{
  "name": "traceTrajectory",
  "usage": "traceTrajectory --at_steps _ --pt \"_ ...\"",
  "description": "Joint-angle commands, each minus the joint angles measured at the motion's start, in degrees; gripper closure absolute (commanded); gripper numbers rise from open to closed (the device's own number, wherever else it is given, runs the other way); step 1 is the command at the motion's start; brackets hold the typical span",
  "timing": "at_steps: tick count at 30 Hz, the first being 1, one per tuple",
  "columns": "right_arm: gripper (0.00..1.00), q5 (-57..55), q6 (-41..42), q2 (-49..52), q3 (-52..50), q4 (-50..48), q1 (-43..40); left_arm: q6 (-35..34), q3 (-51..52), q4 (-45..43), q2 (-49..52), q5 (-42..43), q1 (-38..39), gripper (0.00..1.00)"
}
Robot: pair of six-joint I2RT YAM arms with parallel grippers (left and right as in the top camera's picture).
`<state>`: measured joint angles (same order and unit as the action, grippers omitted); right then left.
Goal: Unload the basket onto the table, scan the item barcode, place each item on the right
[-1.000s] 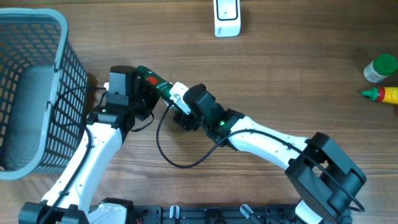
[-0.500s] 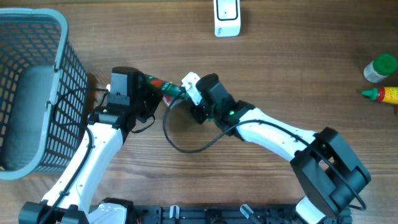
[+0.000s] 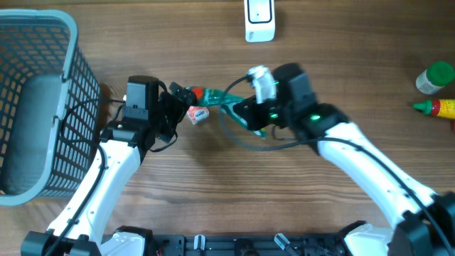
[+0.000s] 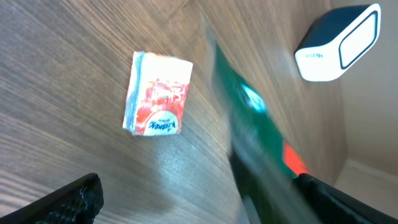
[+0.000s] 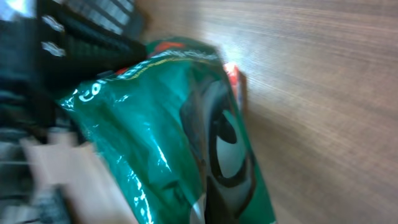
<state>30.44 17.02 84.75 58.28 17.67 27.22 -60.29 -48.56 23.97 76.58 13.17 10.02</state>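
The item, a green foil packet [image 3: 213, 97], hangs well above the table between the two arms. My right gripper [image 3: 239, 107] is shut on its right end. The packet fills the right wrist view [image 5: 168, 124] and hides the jaws there. My left gripper [image 3: 178, 107] stands open at the packet's left end. In the left wrist view its fingers [image 4: 68, 199] are wide apart, and the blurred packet [image 4: 261, 137] passes close to the right one. The white barcode scanner [image 3: 259, 20] stands at the back centre and also shows in the left wrist view [image 4: 339, 40]. No barcode is visible.
A small red-and-white sachet [image 3: 197, 114] lies on the wood below the packet, also seen from the left wrist [image 4: 157, 93]. A grey mesh basket [image 3: 43, 43] fills the far left. A green-capped bottle [image 3: 435, 77] and a red-and-yellow bottle [image 3: 441, 108] stand at the right edge.
My left gripper has opened and let go of the packet. The right gripper closed on the packet and moved right with it. The small sachet now lies on the table.
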Motion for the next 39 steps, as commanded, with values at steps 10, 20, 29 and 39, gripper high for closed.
traceTrajectory --at_steps 10,20,29,39 --pt "0.96 23.21 3.76 -3.45 1.27 14.36 -12.39 6.21 -0.59 -0.85 -4.22 -2.32 -0.37 0.00" --pt "0.96 41.03 1.22 -5.31 1.29 24.30 -17.64 6.10 -0.42 4.22 -4.57 -8.68 -0.37 0.00" --pt "0.96 43.30 9.33 -6.12 1.29 30.16 -26.64 6.08 -0.42 4.20 -4.50 -8.79 -0.37 0.00" --pt "0.96 42.99 13.11 -6.14 1.29 29.99 -30.51 5.88 1.01 4.83 -2.38 -9.22 -0.37 0.00"
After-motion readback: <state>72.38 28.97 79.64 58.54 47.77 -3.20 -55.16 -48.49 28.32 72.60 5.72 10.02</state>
